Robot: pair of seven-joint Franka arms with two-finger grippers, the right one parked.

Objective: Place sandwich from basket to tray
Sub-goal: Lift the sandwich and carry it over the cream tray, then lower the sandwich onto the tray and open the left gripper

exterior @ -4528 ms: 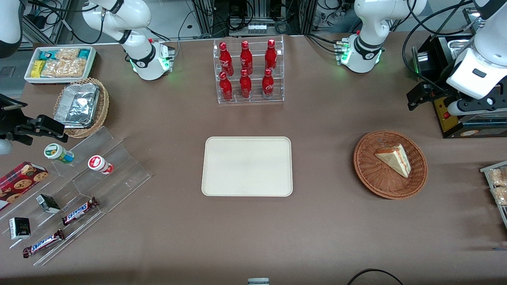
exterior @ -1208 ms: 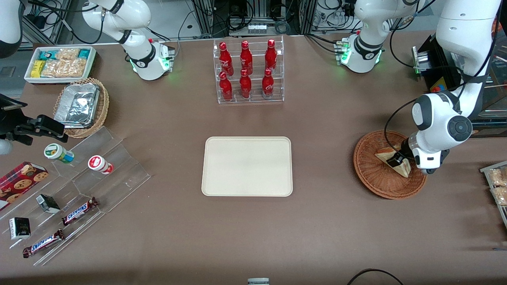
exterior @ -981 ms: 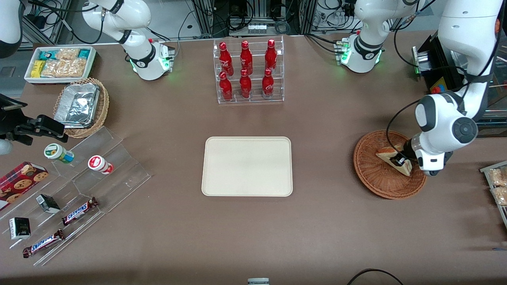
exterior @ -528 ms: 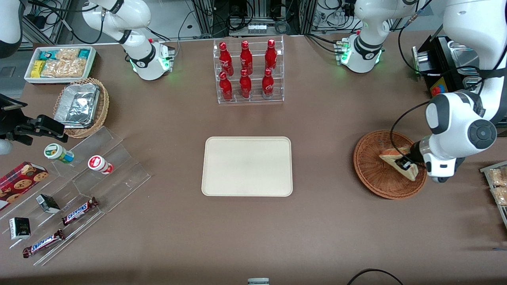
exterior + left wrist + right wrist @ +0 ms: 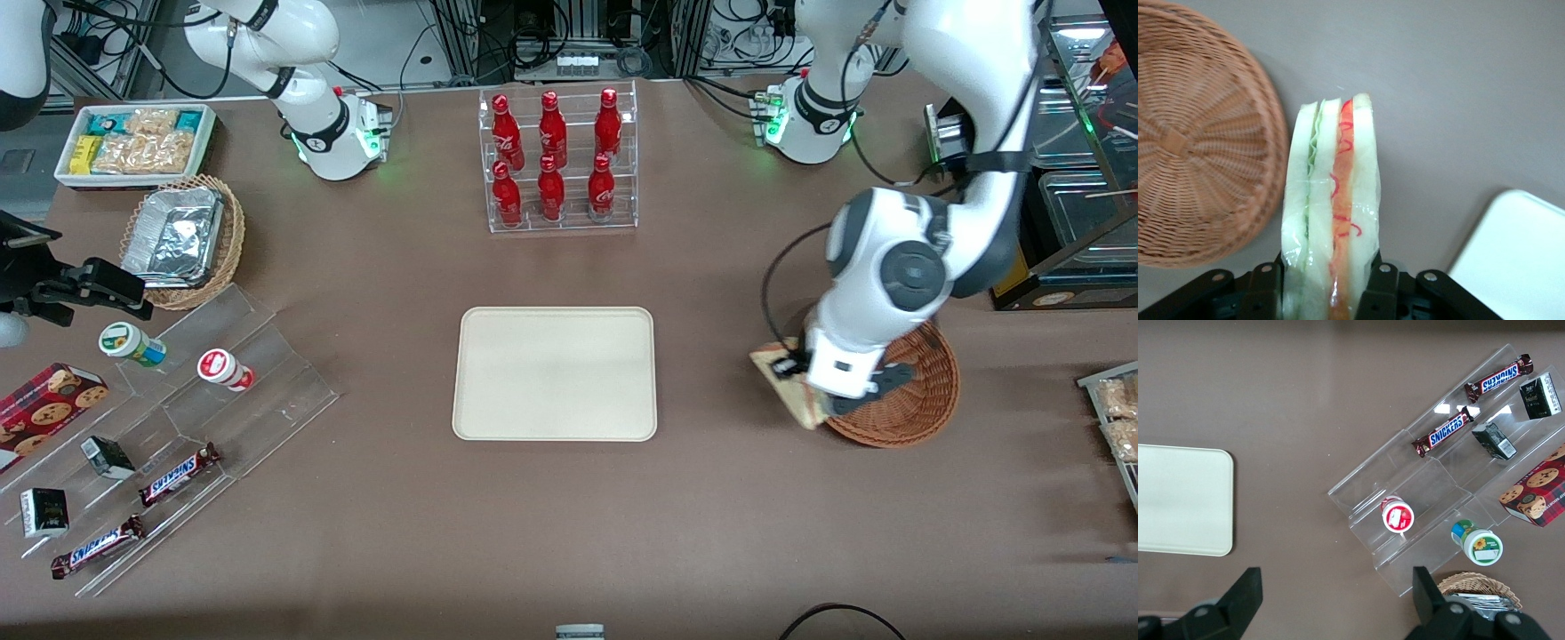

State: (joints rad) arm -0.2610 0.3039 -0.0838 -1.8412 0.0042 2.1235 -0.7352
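Above the bench beside the basket [image 5: 925, 391], the gripper [image 5: 805, 391] clamps the sandwich [image 5: 1331, 213], lifted clear. Carrying it to the tray [image 5: 556, 373], well apart, and release remain.

The gripper [image 5: 794, 384] held the sandwich [image 5: 784, 382] above the table at center right of the front view, between basket [image 5: 925, 400] and tray [image 5: 554, 373].
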